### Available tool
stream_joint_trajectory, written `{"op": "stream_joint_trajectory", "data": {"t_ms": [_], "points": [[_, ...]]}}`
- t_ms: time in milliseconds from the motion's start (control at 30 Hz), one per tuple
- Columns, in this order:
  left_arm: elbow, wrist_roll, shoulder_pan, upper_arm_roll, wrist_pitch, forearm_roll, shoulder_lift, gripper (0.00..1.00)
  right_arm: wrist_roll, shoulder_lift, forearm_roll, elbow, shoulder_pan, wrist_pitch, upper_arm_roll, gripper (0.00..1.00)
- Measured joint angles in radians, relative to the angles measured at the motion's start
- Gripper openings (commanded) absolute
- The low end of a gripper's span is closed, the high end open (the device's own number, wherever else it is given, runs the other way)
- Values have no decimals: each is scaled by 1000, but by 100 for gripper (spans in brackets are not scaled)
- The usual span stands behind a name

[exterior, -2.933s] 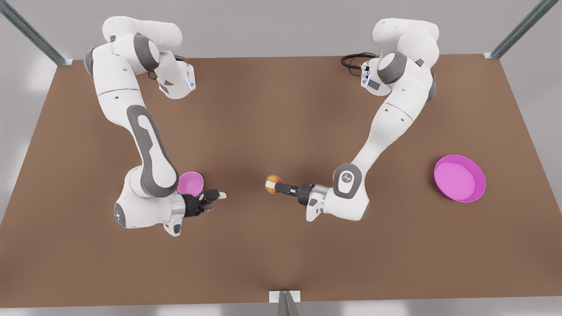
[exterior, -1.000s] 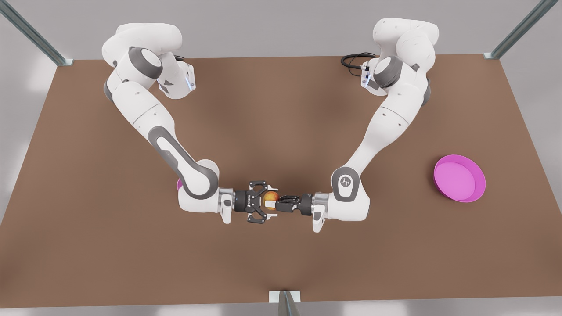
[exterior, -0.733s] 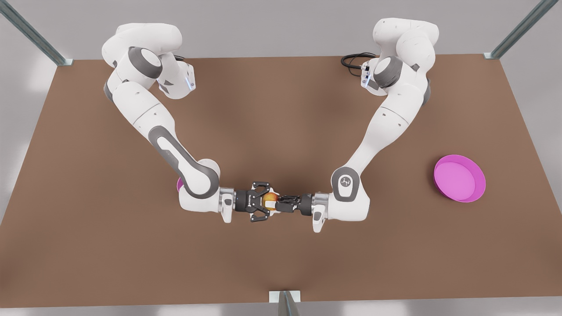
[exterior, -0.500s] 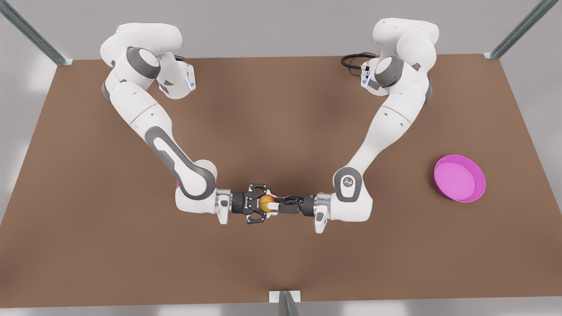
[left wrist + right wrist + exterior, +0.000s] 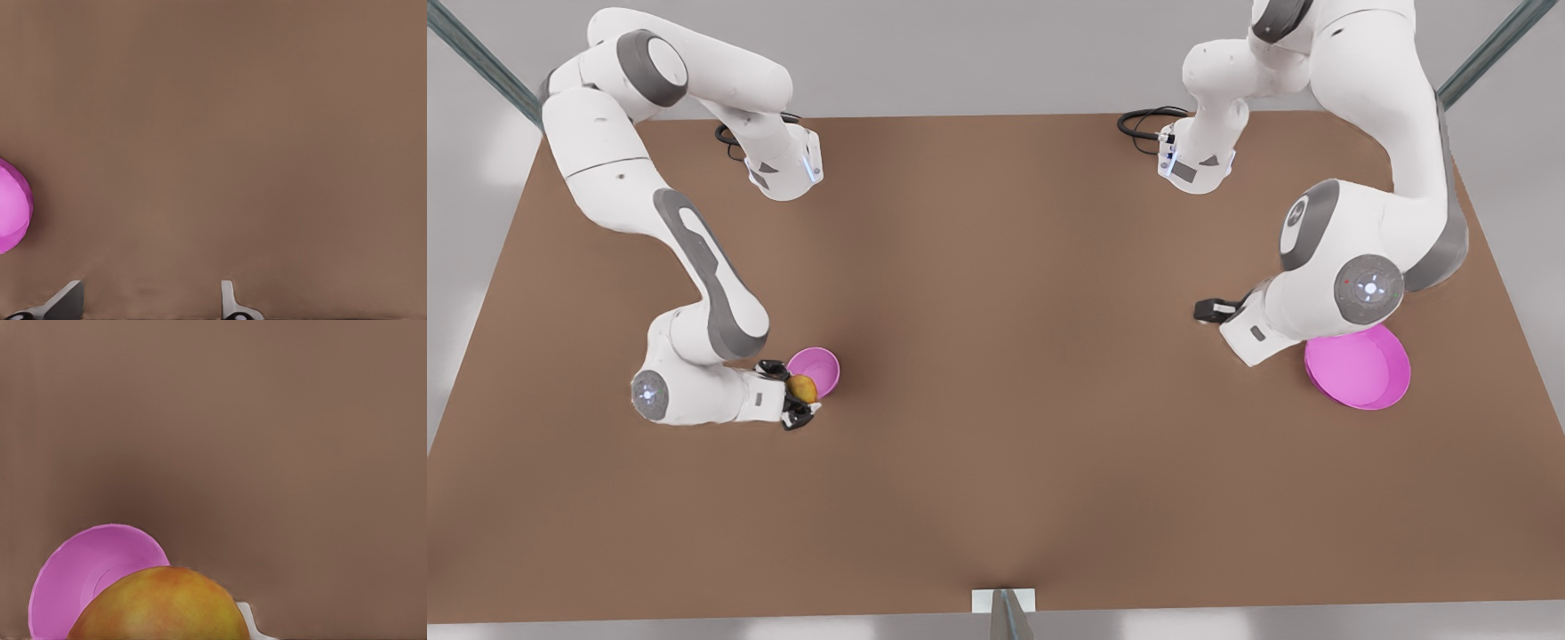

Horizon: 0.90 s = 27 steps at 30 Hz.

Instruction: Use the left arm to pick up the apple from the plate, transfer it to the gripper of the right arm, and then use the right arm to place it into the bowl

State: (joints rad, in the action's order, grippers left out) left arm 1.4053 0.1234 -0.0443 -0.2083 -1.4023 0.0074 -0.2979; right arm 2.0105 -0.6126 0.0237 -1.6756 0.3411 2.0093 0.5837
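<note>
The red-orange apple sits between the fingers of my right gripper, which is shut on it at the front view's left. It hangs by the near-left rim of the small pink bowl. In the right wrist view the apple bulks large in front of the bowl, which holds nothing. My left gripper is open at the front view's right, just left of the magenta plate. Its fingertips stand wide apart over bare table, with the plate's edge off to one side.
Brown table with metal frame posts at the corners. The left arm's wrist overhangs the plate's far rim. A black cable lies by that arm's base. A small bracket sits at the near edge.
The two grippers have parted from mid-table. The right gripper carried the apple to the bowl's rim. The left gripper let go of it, opened, and withdrew beside the plate.
</note>
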Motion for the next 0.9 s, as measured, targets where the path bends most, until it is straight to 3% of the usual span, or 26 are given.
{"op": "stream_joint_trajectory", "data": {"t_ms": [67, 167, 300, 367, 833, 867, 900], "points": [[52, -13, -30, 75, 4, -1, 46, 100, -50, 2, -148, 10, -27, -24, 2, 58], [27, -30, -44, 97, 19, -1, 46, 100, -114, 32, -281, 10, -47, -52, -20, 58], [-129, -56, -57, 101, 68, 49, -48, 100, -186, 152, -317, -95, -301, -41, -280, 59], [-149, -68, -57, 101, 73, 74, -67, 100, -220, 175, -309, -150, -370, -10, -345, 59], [-163, -120, -56, 104, 88, 110, -75, 100, -419, 161, -252, -252, -406, 202, -373, 60], [-164, -122, -57, 103, 92, 110, -76, 100, -429, 161, -251, -253, -406, 208, -373, 86], [-164, -124, -59, 101, 98, 109, -75, 100, -438, 161, -250, -253, -405, 214, -374, 100]]}}
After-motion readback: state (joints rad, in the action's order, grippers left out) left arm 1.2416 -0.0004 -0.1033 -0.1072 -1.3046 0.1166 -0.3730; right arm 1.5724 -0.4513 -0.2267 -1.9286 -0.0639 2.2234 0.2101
